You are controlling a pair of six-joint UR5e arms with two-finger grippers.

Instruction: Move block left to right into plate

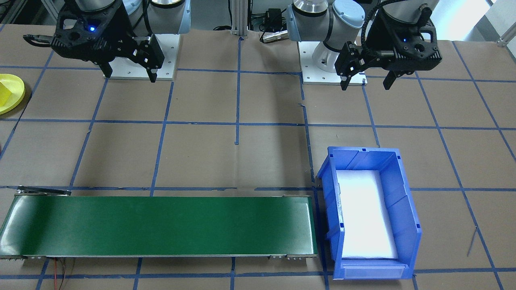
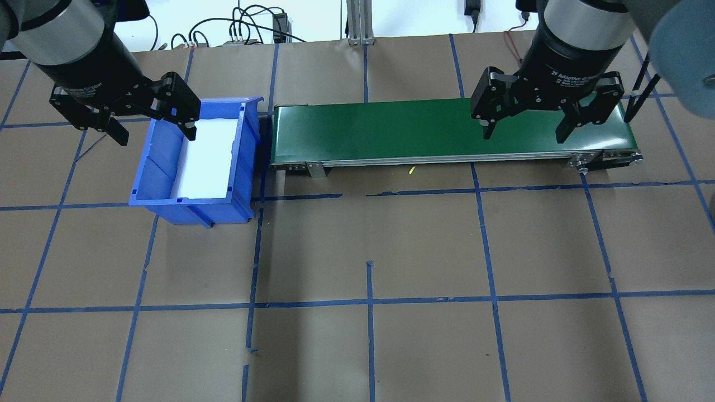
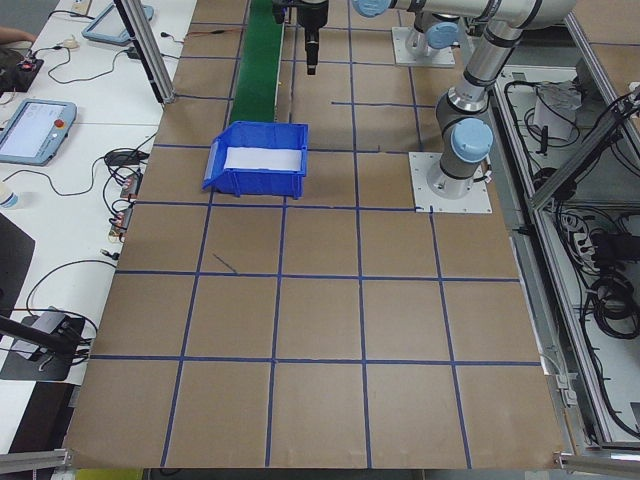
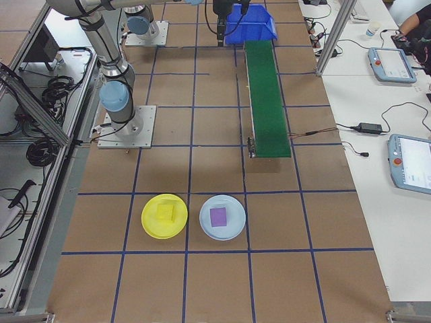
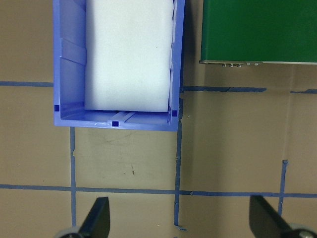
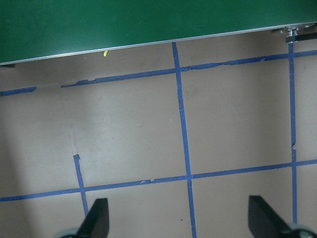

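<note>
Brown paper table (image 2: pixel 357 346) with blue tape lines has lots of bare room. Next biggest, the long green belt (image 2: pixel 447 129) ends just beside the blue plastic bin (image 2: pixel 192 162), at its 3 o'clock. Both the left gripper (image 2: pixel 151 129) and right gripper (image 2: pixel 525 131) hang with jaws apart, holding nothing. Off the belt's other end, the round yellow plate (image 4: pixel 164 216) holds a small yellow block (image 4: pixel 166 213).

Overhead and front views face each other across one conveyor (image 2: pixel 452 129).
</note>
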